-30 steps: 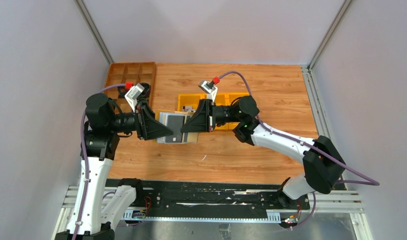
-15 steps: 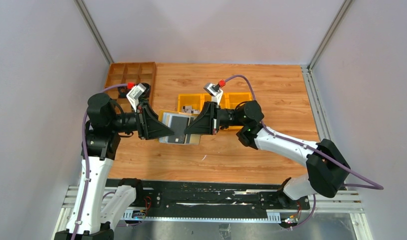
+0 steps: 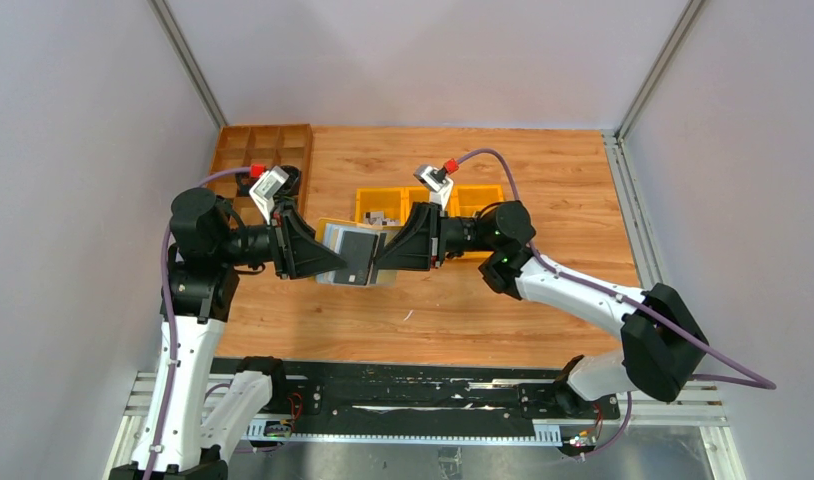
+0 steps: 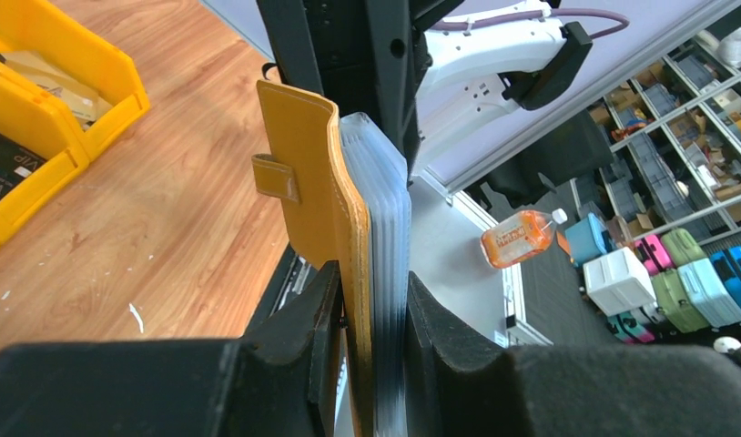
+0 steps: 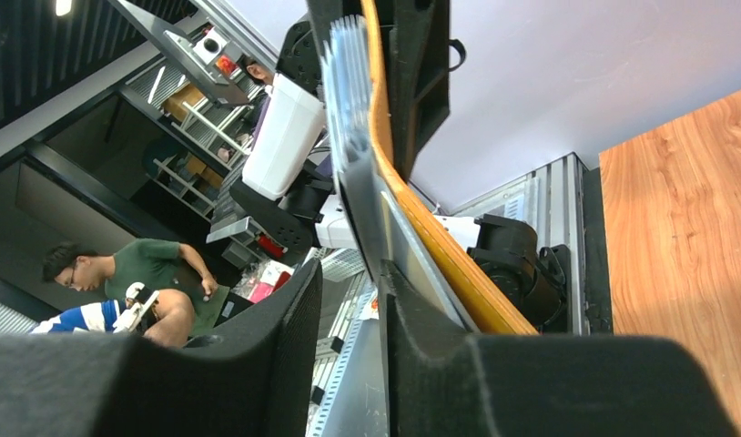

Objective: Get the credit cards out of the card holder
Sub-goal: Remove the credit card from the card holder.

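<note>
While the left gripper (image 4: 371, 305) is clenching the wallet (image 4: 308, 182), holding it on edge in the air over the middle of the worktop (image 3: 563, 190), near the yellow bins (image 3: 481, 194), I am seeing the right gripper (image 5: 350, 291) released, jaws parted beside a grey card (image 5: 412, 273) at the wallet's other end

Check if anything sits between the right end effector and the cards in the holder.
Nothing separate visible. The left end effector clamps the mustard-yellow folding leather-like card holder, its free end toward the right end effector, whose jaws stand apart at that end. Only the holder's silvery pleated pockets cover the cards, which show through from above.
</note>
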